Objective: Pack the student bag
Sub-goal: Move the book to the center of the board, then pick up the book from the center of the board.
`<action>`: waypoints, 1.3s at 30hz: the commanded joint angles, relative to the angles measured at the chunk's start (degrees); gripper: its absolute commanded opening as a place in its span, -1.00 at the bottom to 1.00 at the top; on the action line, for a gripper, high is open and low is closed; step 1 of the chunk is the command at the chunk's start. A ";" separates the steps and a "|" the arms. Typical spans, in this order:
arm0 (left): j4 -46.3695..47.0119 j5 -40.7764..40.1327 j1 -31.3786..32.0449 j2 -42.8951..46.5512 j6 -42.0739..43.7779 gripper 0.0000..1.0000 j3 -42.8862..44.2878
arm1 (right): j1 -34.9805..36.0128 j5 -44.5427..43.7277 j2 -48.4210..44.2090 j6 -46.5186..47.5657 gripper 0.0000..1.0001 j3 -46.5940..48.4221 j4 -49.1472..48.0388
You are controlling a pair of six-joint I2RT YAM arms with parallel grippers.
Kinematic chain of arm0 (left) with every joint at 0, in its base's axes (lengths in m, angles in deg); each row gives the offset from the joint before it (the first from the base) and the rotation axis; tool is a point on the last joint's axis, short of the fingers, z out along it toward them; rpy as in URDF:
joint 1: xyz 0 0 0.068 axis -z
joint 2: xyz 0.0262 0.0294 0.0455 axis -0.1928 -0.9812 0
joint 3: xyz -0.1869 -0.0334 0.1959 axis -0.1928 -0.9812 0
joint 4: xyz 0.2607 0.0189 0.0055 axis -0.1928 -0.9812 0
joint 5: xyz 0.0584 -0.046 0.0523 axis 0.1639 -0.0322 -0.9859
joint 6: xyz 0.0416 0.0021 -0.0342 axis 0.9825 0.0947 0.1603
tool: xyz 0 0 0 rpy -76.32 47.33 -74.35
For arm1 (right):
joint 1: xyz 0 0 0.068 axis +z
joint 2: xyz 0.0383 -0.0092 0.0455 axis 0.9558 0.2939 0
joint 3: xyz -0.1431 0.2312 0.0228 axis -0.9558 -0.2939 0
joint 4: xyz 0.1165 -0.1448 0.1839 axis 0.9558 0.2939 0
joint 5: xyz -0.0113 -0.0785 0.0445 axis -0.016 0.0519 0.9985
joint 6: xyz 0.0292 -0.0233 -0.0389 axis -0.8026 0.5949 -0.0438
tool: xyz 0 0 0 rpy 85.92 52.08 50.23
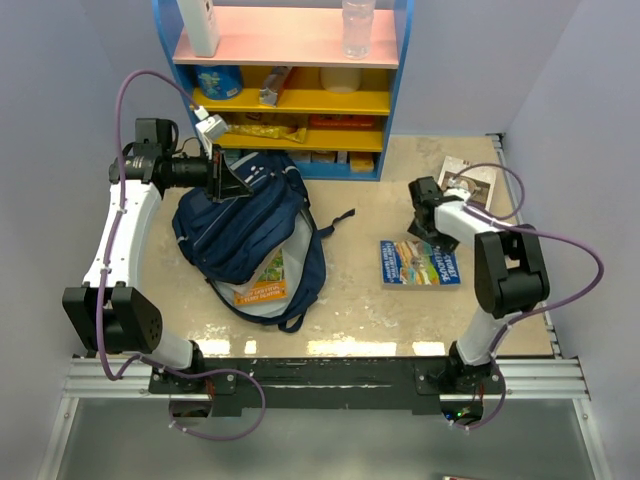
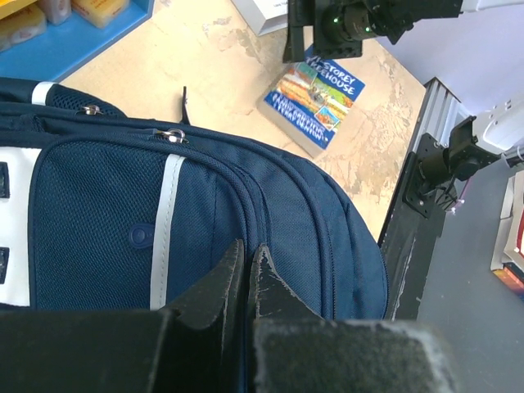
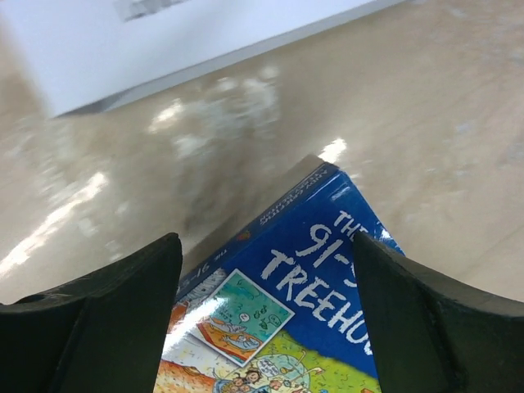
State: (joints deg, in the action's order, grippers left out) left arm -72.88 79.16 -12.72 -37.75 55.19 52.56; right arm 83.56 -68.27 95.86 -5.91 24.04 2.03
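Packing looks partly done. The student bag (image 1: 240,235) lies on the left half of the table with its mouth open toward the arms, and an orange book (image 1: 262,285) shows inside it. A blue book (image 1: 420,263) lies flat on the right side, well apart from the bag. I think this one goes in next.

The right gripper (image 1: 425,228) hangs low over the far corner of the blue book, its jaws spread wide with nothing in them. It needs to come down around the book's edge, squeeze, then carry it across to the open mouth.

The left gripper (image 1: 228,185) is at the top of the bag, jaws pressed tight together. I cannot tell if cloth is pinched between them.

Pale purple walls (image 1: 570,80) stand all around. The table (image 1: 370,210) is beige, shiny and a bit patchy. A blue shelf (image 1: 395,110) with yellow and pink boards stands at its far edge, holding snacks and a clear bottle (image 1: 357,25).
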 commanded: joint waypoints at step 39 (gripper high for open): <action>-0.21 4.83 -1.21 2.59 0.80 -1.00 3.88 | 12.64 17.96 -15.22 -7.12 0.68 -19.58 -18.93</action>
State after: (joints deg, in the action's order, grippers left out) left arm -74.10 79.21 -13.07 -37.75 55.43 52.58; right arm 96.46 -52.27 79.43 -8.88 7.47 -7.79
